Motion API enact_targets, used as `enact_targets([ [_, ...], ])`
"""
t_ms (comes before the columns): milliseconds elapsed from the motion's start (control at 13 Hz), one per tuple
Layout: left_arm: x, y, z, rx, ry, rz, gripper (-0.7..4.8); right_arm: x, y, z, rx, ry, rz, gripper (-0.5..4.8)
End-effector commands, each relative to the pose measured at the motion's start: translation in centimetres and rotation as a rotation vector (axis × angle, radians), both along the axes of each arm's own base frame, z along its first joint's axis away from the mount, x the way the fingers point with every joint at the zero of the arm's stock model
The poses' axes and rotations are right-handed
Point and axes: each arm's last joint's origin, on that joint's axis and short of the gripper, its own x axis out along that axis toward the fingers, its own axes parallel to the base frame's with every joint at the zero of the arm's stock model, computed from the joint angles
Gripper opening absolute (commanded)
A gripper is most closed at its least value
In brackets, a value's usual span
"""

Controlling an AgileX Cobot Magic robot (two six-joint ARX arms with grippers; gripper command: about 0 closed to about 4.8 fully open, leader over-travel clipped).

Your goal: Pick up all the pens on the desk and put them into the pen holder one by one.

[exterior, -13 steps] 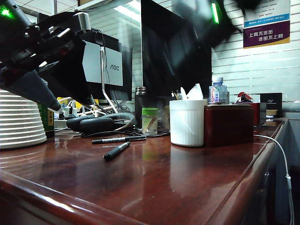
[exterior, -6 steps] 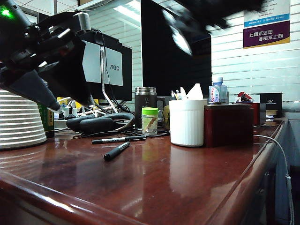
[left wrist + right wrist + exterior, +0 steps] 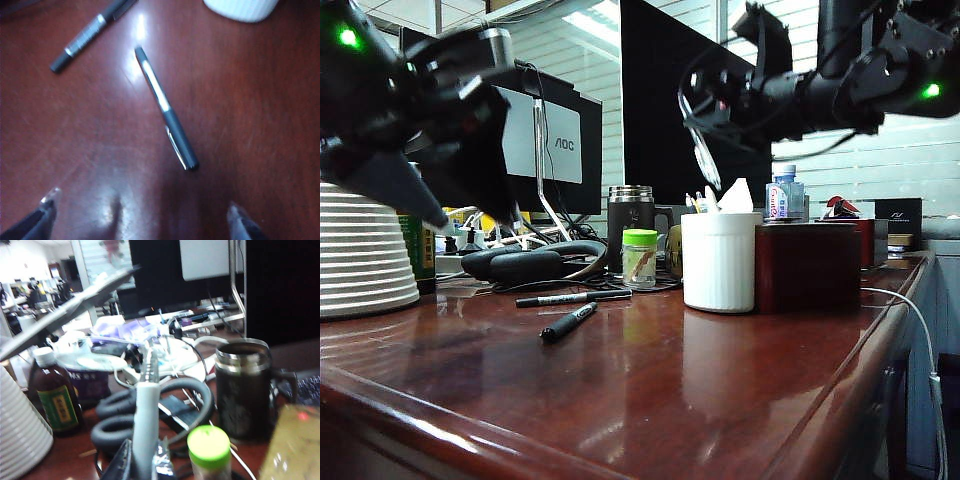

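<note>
Two pens lie on the desk (image 3: 650, 400): a thin black marker with white print (image 3: 575, 297) (image 3: 90, 31) and a short thick black marker (image 3: 568, 322) (image 3: 166, 111). My left gripper (image 3: 478, 218) (image 3: 142, 212) hangs open above the desk, short of the thick marker, with nothing between its fingertips (image 3: 47, 199). My right gripper (image 3: 698, 105) (image 3: 146, 466) is shut on the clear-and-white ballpoint (image 3: 706, 160) (image 3: 146, 415). It holds the ballpoint tip-down just above the white ribbed pen holder (image 3: 720, 262) (image 3: 242, 7), which has paper and other items in it.
A steel-topped thermos mug (image 3: 630, 225) (image 3: 242, 387), a green-lidded jar (image 3: 640, 258) (image 3: 210, 452) and black headphones (image 3: 530, 262) (image 3: 150, 407) stand behind the pens. A dark red box (image 3: 808, 265) flanks the holder. A white ribbed cone (image 3: 360, 255) (image 3: 20, 432) stands at the left.
My right arm has moved up and now holds the ballpoint over the pen holder. My left gripper has barely shifted. Both markers lie as before.
</note>
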Motion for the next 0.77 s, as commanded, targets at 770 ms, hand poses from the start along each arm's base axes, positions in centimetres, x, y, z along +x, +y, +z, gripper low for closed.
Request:
enact_targets([
  [770,0.7,-0.5,-1.1,0.026,0.036,0.001,4.58,-1.4,-0.4,-3.3,-0.102,0.07,0.0,1.01],
])
